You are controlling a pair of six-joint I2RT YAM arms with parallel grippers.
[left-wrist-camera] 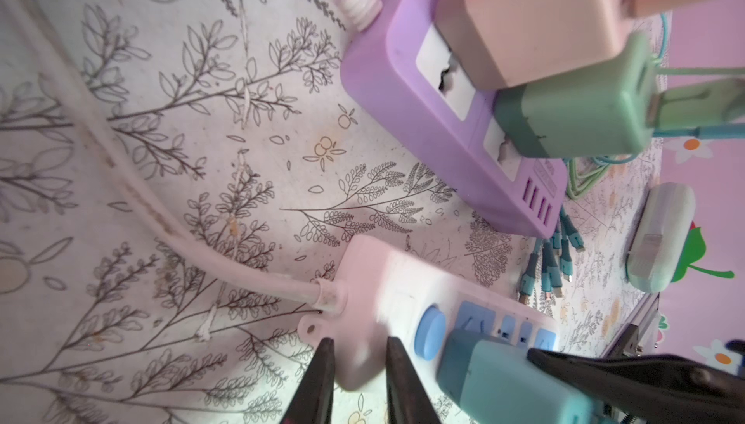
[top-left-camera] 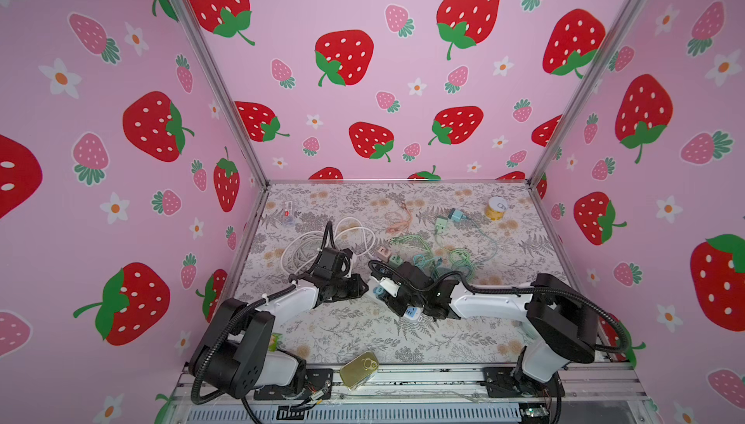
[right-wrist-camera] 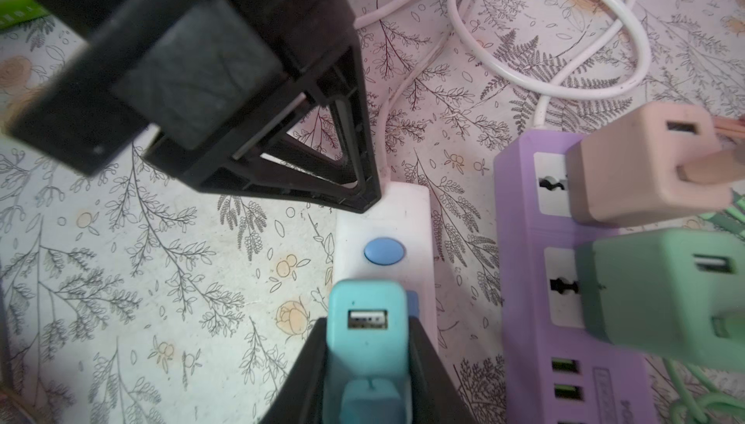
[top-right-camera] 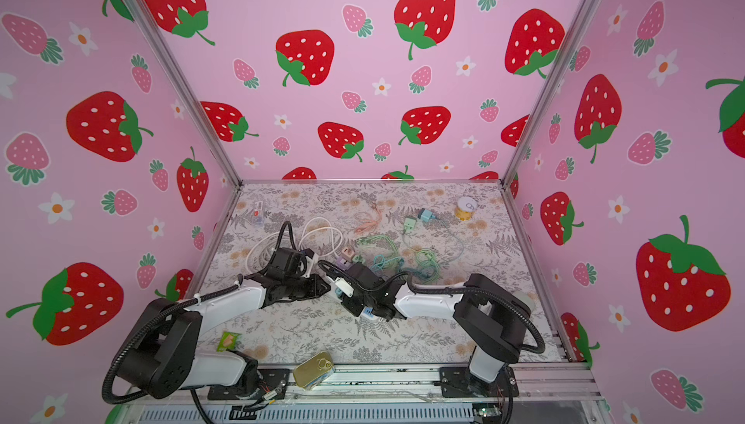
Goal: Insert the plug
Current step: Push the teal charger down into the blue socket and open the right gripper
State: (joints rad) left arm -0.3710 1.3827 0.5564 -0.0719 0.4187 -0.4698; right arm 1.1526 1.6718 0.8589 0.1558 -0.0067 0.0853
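My right gripper (right-wrist-camera: 367,323) is shut on the plug (right-wrist-camera: 365,345), a light blue USB charger block with its port facing the wrist camera. The block sits against the socket face of a white power strip (right-wrist-camera: 387,216), just past the strip's round blue button (right-wrist-camera: 383,251). Its prongs are hidden. The left gripper (left-wrist-camera: 359,341) is shut on the cable end of the same strip (left-wrist-camera: 395,277), and in the left wrist view the plug (left-wrist-camera: 504,377) leans on the blue sockets. In both top views the two grippers (top-left-camera: 365,287) (top-left-camera: 379,291) meet at mid-table.
A purple power strip (right-wrist-camera: 524,281) lies beside the white one, holding a pink charger (right-wrist-camera: 637,168) and a green charger (right-wrist-camera: 665,293). Behind are a white cable coil (top-left-camera: 306,244), tangled green and blue cables (top-left-camera: 443,254) and a yellow can (top-left-camera: 496,208). A gold tin (top-left-camera: 358,369) rests at the front edge.
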